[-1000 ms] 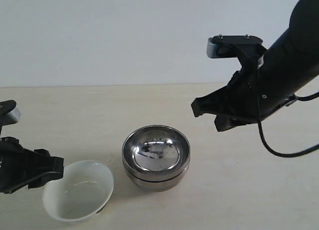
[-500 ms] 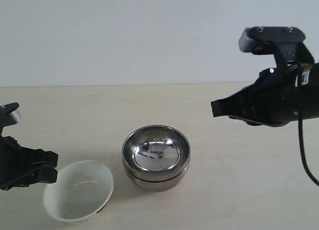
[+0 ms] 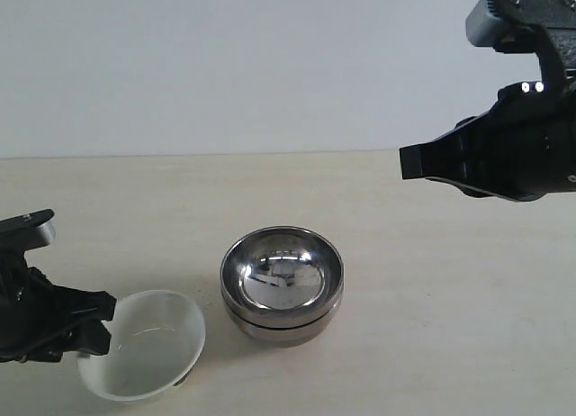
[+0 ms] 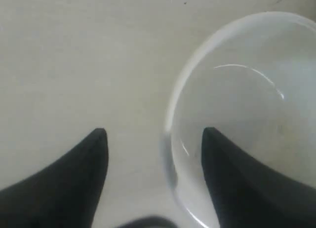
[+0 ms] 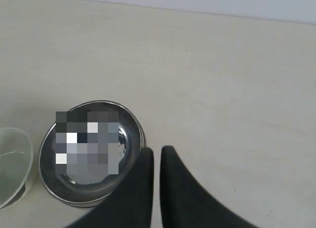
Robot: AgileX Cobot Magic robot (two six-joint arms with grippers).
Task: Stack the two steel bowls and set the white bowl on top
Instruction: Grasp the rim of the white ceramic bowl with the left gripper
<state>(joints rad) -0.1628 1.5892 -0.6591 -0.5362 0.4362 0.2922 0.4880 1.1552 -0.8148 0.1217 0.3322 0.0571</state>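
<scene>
Exterior: pale beige table point(image 3: 405, 344), plain grey-white wall point(image 3: 225, 65). Mirror-shiny steel bowls point(image 3: 282, 285) nested mid-table. Glossy white bowl point(image 3: 153, 344) just beside them, front-left. Right gripper point(image 3: 418, 164) raised, well apart.
Left wrist: left gripper point(image 4: 153, 139) spread, straddling white bowl's rim.
Right wrist: fingers point(image 5: 177, 188) all but pressed together, empty.

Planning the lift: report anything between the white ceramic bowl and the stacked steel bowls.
Nothing visible: only tabletop lies between the glossy white ceramic bowl and the stacked shiny steel bowls, whose top bowl is empty.
</scene>
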